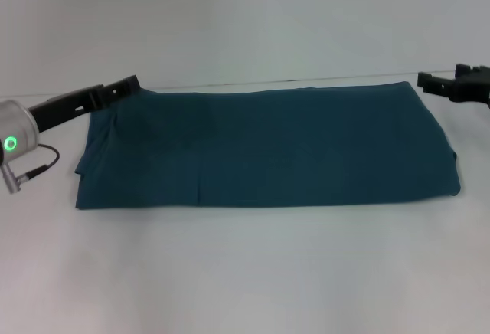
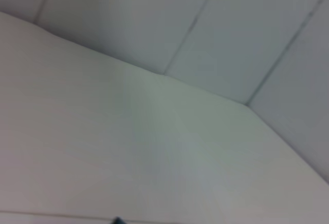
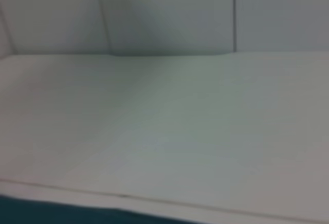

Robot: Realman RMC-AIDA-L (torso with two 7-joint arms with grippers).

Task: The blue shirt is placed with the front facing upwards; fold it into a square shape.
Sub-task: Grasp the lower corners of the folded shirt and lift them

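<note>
Bare white table (image 1: 245, 273) fills the near part of the head view, an open stretch running from side to side with nothing on it. Beyond it lies the blue shirt (image 1: 268, 146), folded into a long flat band with no lettering showing; its near edge runs almost straight, its far edge runs close along a thin seam line in the table, and a soft crease marks the cloth toward its left end. That left end is uneven, with a small flap of cloth jutting out past the near corner. At the far left corner the left gripper (image 1: 126, 86) reaches in from the side, its dark fingers right at the corner of the cloth; whether they touch it or pinch it cannot be told, nor how far apart they stand. Its silver wrist body with a green light sits farther out to the left, over bare table. At the other end, the right gripper (image 1: 432, 83) hangs just beyond the shirt's far right corner, slightly apart from the cloth, and its fingers are wide open. Behind both grippers the table continues pale and open to the wall panels, as both wrist views show.
</note>
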